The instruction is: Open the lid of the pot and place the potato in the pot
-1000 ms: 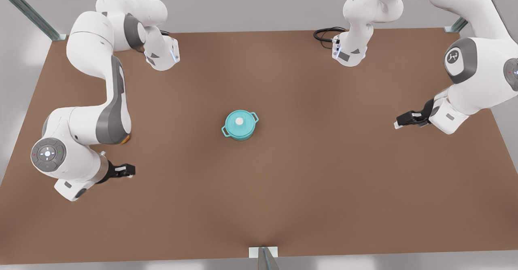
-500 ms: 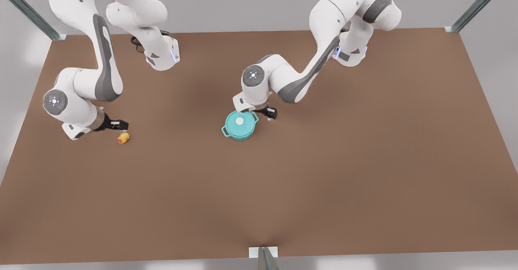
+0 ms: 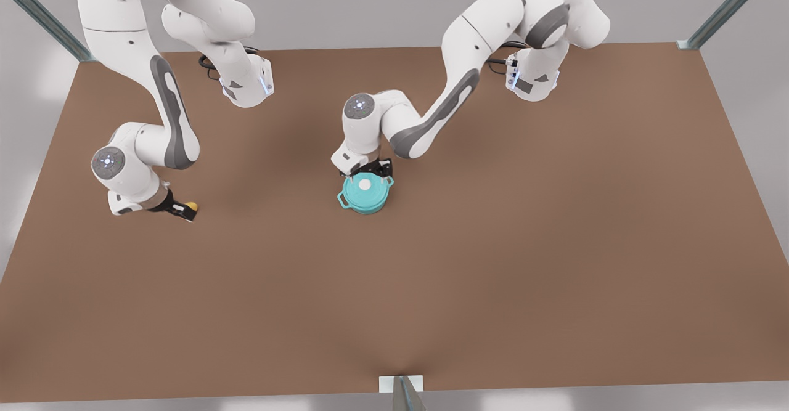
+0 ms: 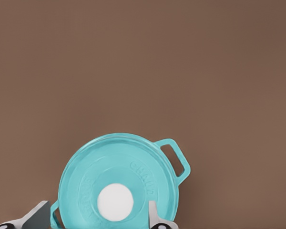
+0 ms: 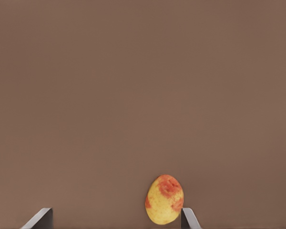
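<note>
1. Although my right pincer (image 3: 183,212) sits at the front view's left, its dark fingers cover most of the potato (image 3: 192,206), so from there only a yellow sliver peeks out on the brown worktop (image 3: 493,263).
2. From my right wrist, the potato (image 5: 164,199) shows whole: yellow with reddish patches, lying on the worktop between my two spread fingertips (image 5: 188,218). It sits right against one tip and well apart from the other. My right pincer (image 5: 114,218) is wide open and grips nothing; I cannot tell whether the near tip truly touches the potato.
3. Further along, near the middle of the worktop, the pot (image 3: 365,194) stands upright with the pot lid (image 3: 365,186) closed on it. My left pincer (image 3: 368,170) hangs just over the lid's far edge, hiding part of the rim there.
4. From my left wrist, the pot lid (image 4: 118,183) is cut off by the picture's edge, with its white knob (image 4: 115,202) lying between my parted fingertips (image 4: 153,215). My left pincer (image 4: 93,217) is open and has hold of nothing. One loop handle (image 4: 175,160) shows plainly, the other is mostly hidden, and faint raised lettering on the lid is hard to read.
</note>
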